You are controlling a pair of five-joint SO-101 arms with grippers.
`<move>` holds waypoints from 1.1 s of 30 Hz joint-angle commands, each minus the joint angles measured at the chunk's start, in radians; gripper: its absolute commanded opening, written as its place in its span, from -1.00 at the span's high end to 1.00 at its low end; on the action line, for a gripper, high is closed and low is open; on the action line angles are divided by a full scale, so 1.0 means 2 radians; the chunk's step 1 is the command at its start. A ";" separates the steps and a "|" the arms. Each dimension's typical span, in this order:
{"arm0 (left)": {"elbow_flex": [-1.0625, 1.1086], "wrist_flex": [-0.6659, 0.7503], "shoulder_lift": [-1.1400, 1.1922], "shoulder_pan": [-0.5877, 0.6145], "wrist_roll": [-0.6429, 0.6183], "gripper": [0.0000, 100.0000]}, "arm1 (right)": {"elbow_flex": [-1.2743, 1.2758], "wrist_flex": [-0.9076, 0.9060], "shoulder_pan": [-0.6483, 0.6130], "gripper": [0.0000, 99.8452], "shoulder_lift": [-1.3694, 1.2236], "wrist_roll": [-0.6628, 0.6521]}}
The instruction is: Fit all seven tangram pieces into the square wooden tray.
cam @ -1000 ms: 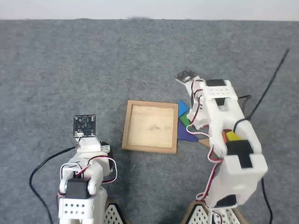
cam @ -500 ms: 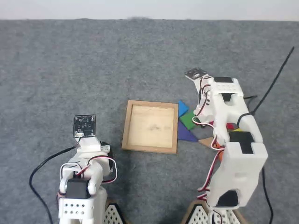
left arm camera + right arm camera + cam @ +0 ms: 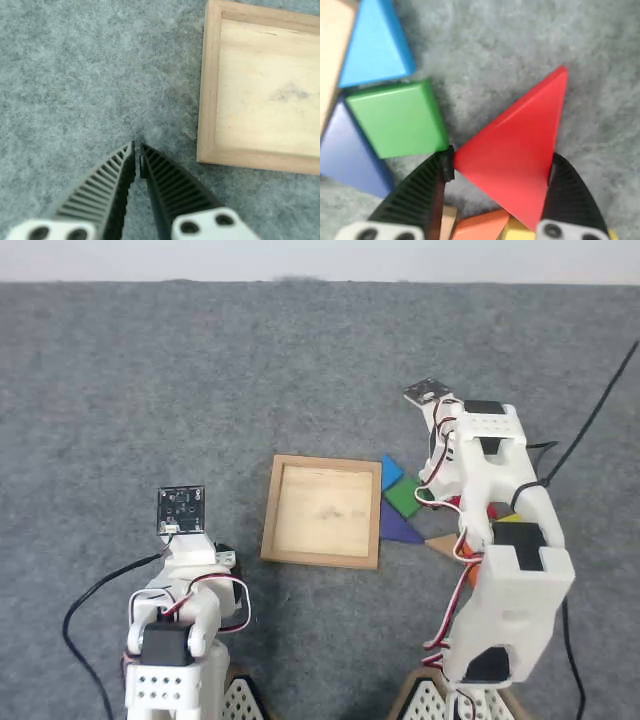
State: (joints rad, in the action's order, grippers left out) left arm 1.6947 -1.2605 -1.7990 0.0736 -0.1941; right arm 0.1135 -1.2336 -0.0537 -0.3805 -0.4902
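Red wooden triangle lies flat on the grey carpeted desk, in the group of pieces at about three o'clock from the square wooden tray. The tray has nothing inside it yet. The right tool is spread wide astride this triangle, with one finger at a pointed corner and the other at the opposite edge. I cannot say that it already presses.

I judge the piece to be light, stiff and smooth on its painted faces. It is also quite thin, so the fingers must go low, close to the carpet. A hold with one finger on a corner will probably let the triangle turn or slip out. Two flat sides, or a side and the blunt middle of the long edge, seem safer.

A green square piece and a blue triangle lie near, between the red one and the tray. The left tool is pressed together, holding nothing, at about eight o'clock from the tray.
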 commanded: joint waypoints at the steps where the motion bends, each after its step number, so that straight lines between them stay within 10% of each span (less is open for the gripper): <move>1: -0.006 -0.001 -0.010 0.003 0.005 0.97 | 0.005 -0.016 -0.020 0.67 0.078 0.019; 14: -0.006 -0.001 -0.010 0.003 0.005 0.97 | 0.107 -0.001 -0.173 0.66 0.257 0.034; 33: -0.006 -0.001 -0.010 0.003 0.005 0.97 | -0.022 0.069 -0.307 0.66 0.064 -0.098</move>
State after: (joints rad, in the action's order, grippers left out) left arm 1.6947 -1.2605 -1.7990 0.0736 -0.1941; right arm 0.1749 -1.1139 -0.6552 -0.2332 -0.6206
